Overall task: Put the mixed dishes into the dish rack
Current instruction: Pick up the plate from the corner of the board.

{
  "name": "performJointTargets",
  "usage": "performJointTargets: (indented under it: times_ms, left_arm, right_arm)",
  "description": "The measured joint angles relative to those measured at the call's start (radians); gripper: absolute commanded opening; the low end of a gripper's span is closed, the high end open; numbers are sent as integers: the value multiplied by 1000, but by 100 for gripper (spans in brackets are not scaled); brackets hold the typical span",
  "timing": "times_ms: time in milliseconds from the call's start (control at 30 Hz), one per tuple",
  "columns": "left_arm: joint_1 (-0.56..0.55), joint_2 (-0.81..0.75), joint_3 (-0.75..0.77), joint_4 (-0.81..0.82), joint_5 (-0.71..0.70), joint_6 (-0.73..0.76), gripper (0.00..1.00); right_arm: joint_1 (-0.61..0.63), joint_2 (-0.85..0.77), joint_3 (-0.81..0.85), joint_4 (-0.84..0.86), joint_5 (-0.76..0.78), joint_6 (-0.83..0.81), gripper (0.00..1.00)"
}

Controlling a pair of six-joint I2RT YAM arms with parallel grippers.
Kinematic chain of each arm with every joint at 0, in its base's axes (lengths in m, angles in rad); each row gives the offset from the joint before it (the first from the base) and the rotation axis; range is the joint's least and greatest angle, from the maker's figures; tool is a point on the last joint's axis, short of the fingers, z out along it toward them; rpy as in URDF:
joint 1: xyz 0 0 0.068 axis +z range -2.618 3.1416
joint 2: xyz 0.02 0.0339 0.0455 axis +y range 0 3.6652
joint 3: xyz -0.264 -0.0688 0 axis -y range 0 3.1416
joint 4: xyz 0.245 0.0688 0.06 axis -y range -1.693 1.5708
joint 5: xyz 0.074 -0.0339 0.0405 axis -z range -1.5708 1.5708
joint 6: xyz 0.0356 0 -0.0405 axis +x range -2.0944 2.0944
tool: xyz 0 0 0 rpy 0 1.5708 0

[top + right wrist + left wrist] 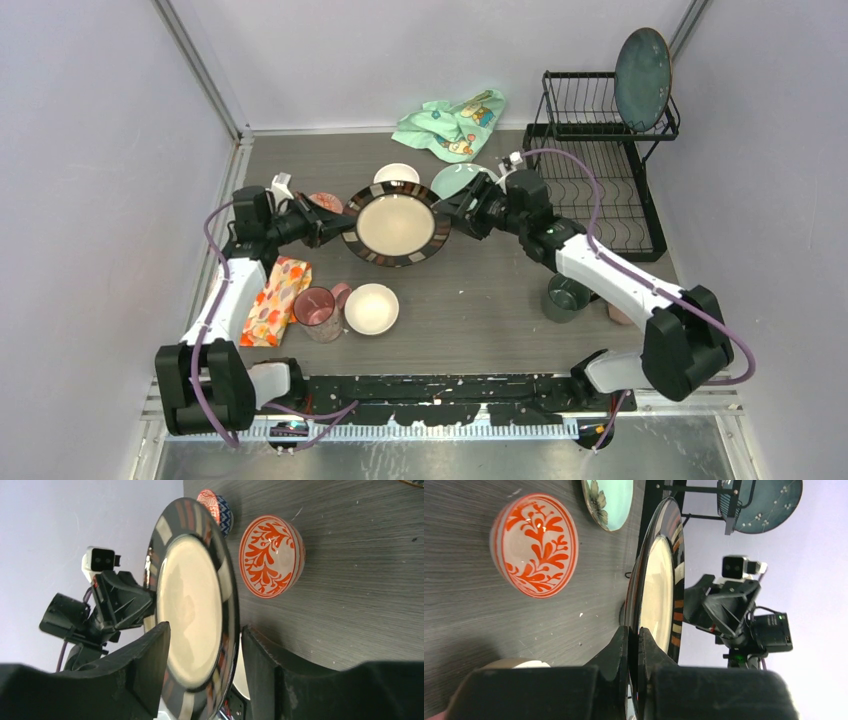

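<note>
Nearest your bases, on the table and unloaded: a white bowl (pixel 371 308) with a pink cup (pixel 318 312) just beside it. An orange floral cloth (pixel 275 300) lies to their left, and a dark green cup (pixel 567 297) sits by the right forearm.

Mid-table, item in hand: the dark-rimmed beige plate (pixel 395 225), held off the surface between your two arms.
- Left gripper (pixel 634 637): clamped on the plate's left rim.
- Right gripper (pixel 206 627): straddles the opposite rim with jaws apart, not pinching as far as its wrist view shows.

This reads as a handover.

Risks:
- If you let go on the left before the right bites, the plate drops toward the red patterned bowl (pixel 535 545) and the pale green plate (pixel 455 180) just behind it.
- The rim is glossy and the bite shallow, so a slip seems likely.
- With both grippers clamped, pulling apart would twist the plate.

Beyond, by the left wrist: a blue patterned bowl (pixel 222 512).

Far: a mint-green cloth (pixel 450 122) and, at far right, the dish rack (pixel 590 100). A dark blue-green plate (pixel 642 65) stands in its upper shelf.

Room to move: no dish shows in the lower basket, and the table between plate and rack is open. Mind the rack's front wire and the side wall close beside it.
</note>
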Motion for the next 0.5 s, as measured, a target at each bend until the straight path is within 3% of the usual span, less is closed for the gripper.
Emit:
performJointTargets:
  times_ms: [500]
  left_arm:
    - [-54,-39,-27,35,36,-33,1]
  right_arm:
    - [51,42,-4,53,34,16,7]
